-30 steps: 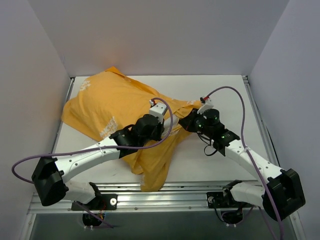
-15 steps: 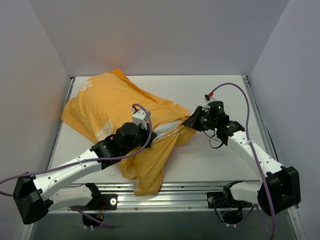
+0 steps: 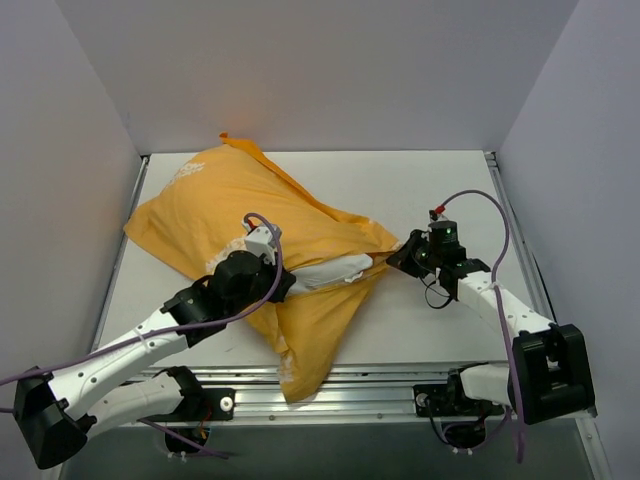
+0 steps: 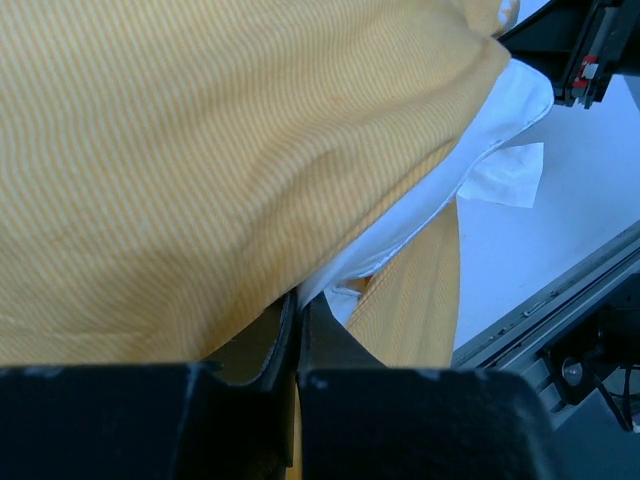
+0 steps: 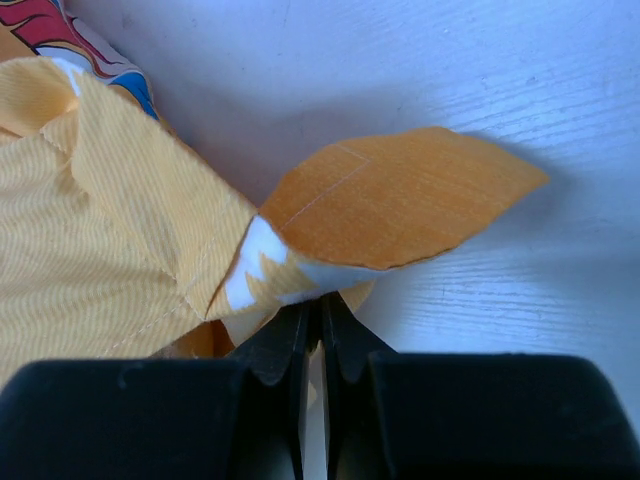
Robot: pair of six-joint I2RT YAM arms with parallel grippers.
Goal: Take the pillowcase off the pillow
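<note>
The orange-yellow pillowcase [image 3: 230, 210] lies bulging from the back left to the centre, with a flap hanging toward the front edge. A strip of the white pillow [image 3: 330, 270] shows at its mouth between the two arms. My left gripper [image 3: 283, 285] is shut, and the left wrist view shows the pillow's white edge [image 4: 440, 190] running into its jaws [image 4: 297, 298] under the pillowcase [image 4: 200, 150]. My right gripper [image 3: 402, 255] is shut on a corner of the pillowcase [image 5: 390, 200], pinched at the tips [image 5: 320, 298].
A metal rail [image 3: 380, 375] runs along the table's front edge under the hanging flap. White walls close in the left, back and right. Purple cables loop off both arms. The right arm's black wrist [image 4: 590, 50] shows in the left wrist view.
My left gripper has drawn back to the left and nearer the front. The right gripper has moved right with its corner. More white pillow shows between them.
</note>
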